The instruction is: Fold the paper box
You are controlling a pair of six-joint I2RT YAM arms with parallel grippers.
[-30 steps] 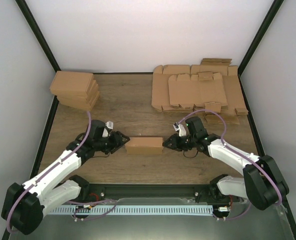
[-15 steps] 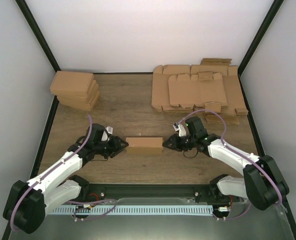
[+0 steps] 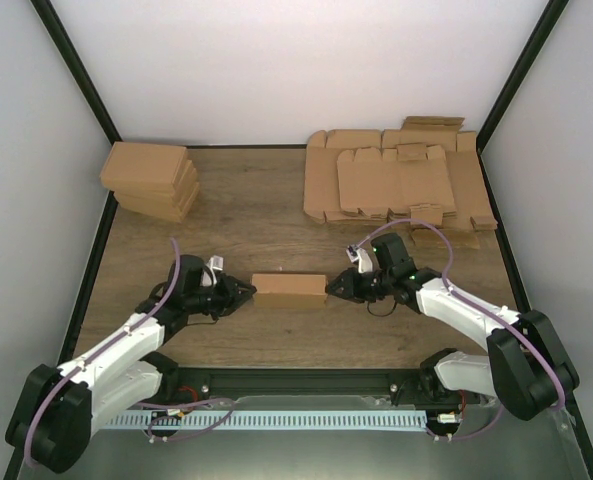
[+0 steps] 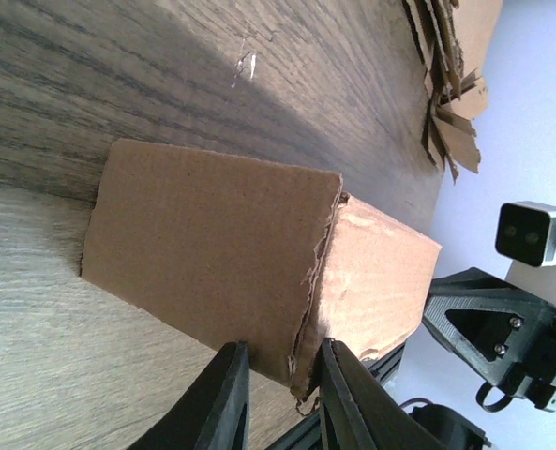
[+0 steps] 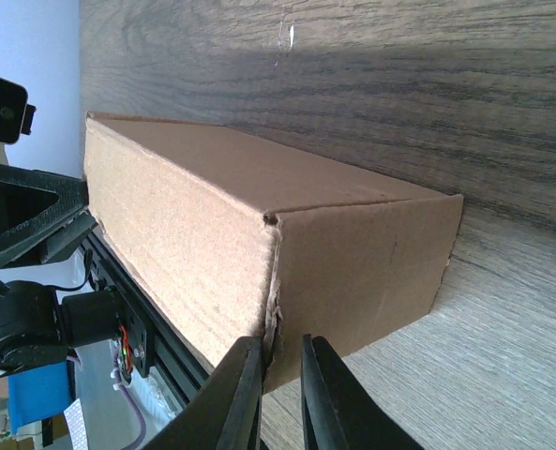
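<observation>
The paper box [image 3: 289,290] stands folded into a closed brown block in the middle of the table, lying left to right. My left gripper [image 3: 248,292] meets its left end. In the left wrist view the left gripper [image 4: 282,349] has its narrow jaws astride the box's [image 4: 212,244] torn near corner, with cardboard filling the gap between them. My right gripper [image 3: 331,287] meets the right end. In the right wrist view the right gripper [image 5: 279,342] is pinched on the corner seam of the box [image 5: 353,272].
A stack of folded brown boxes [image 3: 151,180] sits at the back left. Several overlapping flat cardboard sheets [image 3: 396,185] lie at the back right. A black rail [image 3: 296,380] runs along the near edge between the arm bases.
My left gripper's jaws have narrowed onto the box's left corner and the left arm has settled lower. The box and right arm have not moved.
</observation>
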